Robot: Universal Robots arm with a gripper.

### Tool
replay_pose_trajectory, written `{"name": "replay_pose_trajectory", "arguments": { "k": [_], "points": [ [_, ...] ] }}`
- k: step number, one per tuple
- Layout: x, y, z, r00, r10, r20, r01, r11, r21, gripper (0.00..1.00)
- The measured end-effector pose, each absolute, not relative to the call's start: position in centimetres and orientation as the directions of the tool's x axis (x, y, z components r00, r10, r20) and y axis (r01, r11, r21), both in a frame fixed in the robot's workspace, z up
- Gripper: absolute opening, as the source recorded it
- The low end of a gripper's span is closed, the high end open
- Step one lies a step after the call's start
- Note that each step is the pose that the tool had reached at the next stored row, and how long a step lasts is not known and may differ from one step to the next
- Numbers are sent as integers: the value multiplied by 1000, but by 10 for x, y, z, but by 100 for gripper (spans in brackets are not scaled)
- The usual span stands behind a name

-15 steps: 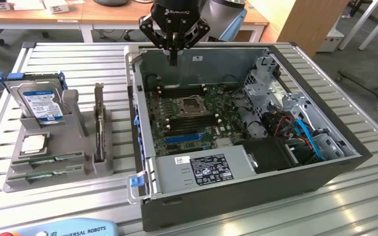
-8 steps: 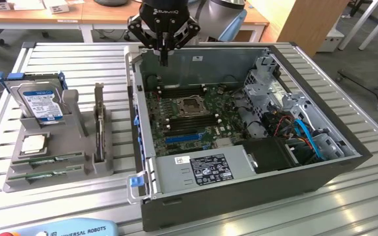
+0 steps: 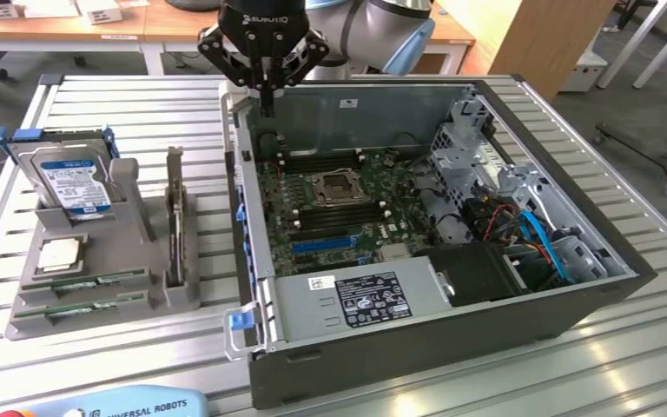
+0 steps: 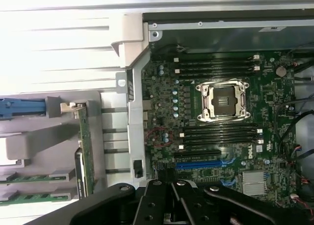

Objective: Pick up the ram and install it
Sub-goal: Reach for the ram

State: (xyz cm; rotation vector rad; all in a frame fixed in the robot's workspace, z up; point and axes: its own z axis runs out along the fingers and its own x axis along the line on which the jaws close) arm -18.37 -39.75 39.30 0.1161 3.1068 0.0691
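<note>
Two ram sticks, thin and green, lie in the front slots of a grey holder [image 3: 136,261] on the exterior view's left: one ram stick [image 3: 88,281] [image 4: 27,178] and a second [image 3: 79,307] [image 4: 24,198] beside it. My gripper [image 3: 267,104] [image 4: 171,212] hangs above the back left corner of the open computer case [image 3: 565,295], far from the holder. Its fingers are shut together with nothing between them. On the motherboard [image 3: 346,208] [image 4: 216,151], black memory slots [image 4: 218,65] [image 4: 221,134] run on both sides of the processor socket [image 3: 336,187] [image 4: 221,101].
The holder also carries a silver hard drive [image 3: 73,178], a square silver processor chip [image 3: 62,252] and an upright card [image 3: 175,221] [image 4: 82,151]. Cables and drive bays [image 3: 519,226] fill the case's right side. A power supply [image 3: 357,300] sits at its front.
</note>
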Motion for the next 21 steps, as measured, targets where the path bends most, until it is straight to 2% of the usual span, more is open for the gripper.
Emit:
{"name": "replay_pose_trajectory", "arguments": {
  "k": [21],
  "points": [
    [-248, -392, 393, -997, 75, -35, 74, 996, 46, 10]
  ]
}}
